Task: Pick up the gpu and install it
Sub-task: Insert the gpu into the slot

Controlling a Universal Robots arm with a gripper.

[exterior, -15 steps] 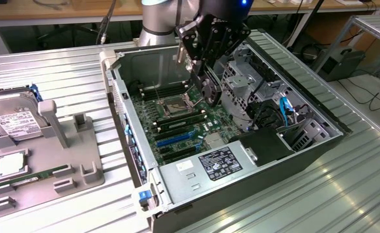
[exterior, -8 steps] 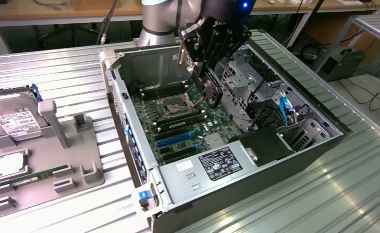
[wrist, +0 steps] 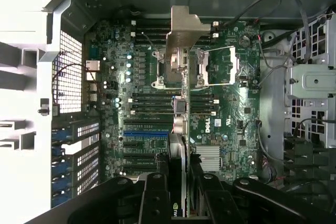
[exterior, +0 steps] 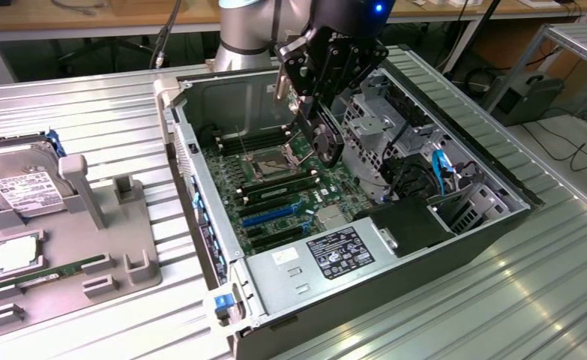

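gripper: the gripper (exterior: pixel 311 101) hung in the upper middle of the exterior view, over the open case (exterior: pixel 413 292), fingers clamped on the gpu (exterior: pixel 323 144), one on each face.
gpu: off the table and in the grip, dangling below the fingers inside the case and above the motherboard (exterior: pixel 318 196), not seated in anything.
long axis: roughly level. the wrist view caught the card edge-on (wrist: pixel 181 150), running away from the gripper (wrist: pixel 181 199) to the silver bracket (wrist: pixel 185 27).
over what: the bracket sat in line with the cpu socket (wrist: pixel 210 66).
slot: the blue slot (exterior: pixel 266 215) lay flat on the board, towards the exterior view's lower left of the card and apart from it.
mismatch: card roughly level but crosswise to the slot, so by my reading the two axes did not line up.
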